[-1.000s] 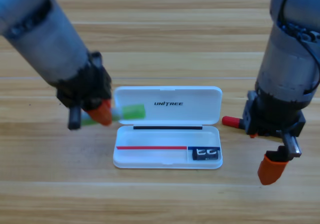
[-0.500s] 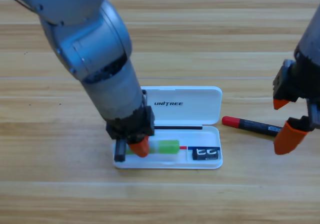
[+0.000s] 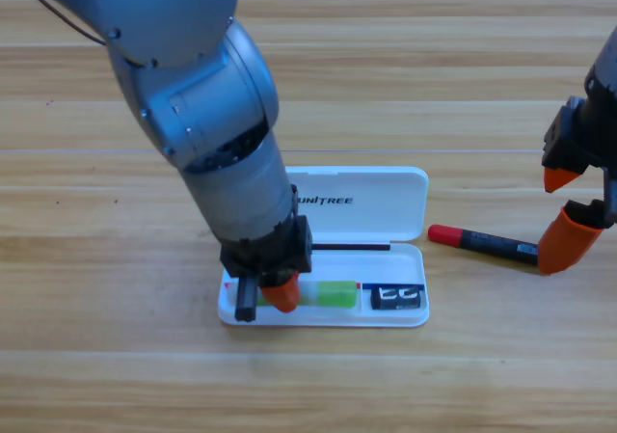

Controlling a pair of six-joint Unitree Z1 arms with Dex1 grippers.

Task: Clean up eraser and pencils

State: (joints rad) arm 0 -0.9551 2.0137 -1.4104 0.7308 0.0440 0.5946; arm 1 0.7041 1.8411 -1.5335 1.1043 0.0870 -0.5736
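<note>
The light-green pencil (image 3: 334, 293) lies along the lower tray of the open white case (image 3: 416, 310). My left gripper (image 3: 271, 300) points down into the tray and is shut on the pencil's left end, hiding that end. The dark eraser (image 3: 397, 299) sits in the tray's right compartment. The black pencil with a red cap (image 3: 482, 243) lies on the table just right of the case. My right gripper (image 3: 565, 211) hangs open at the right edge, above the black pencil's far end, and holds nothing.
The case's lid (image 3: 376, 202) lies flat behind the tray, partly covered by the left arm (image 3: 207, 115). Wooden table (image 3: 116, 356) surrounds the case on all sides.
The left gripper has shifted slightly right and lower in the tray with the green pencil. The right gripper has risen a little and drawn toward the right edge.
</note>
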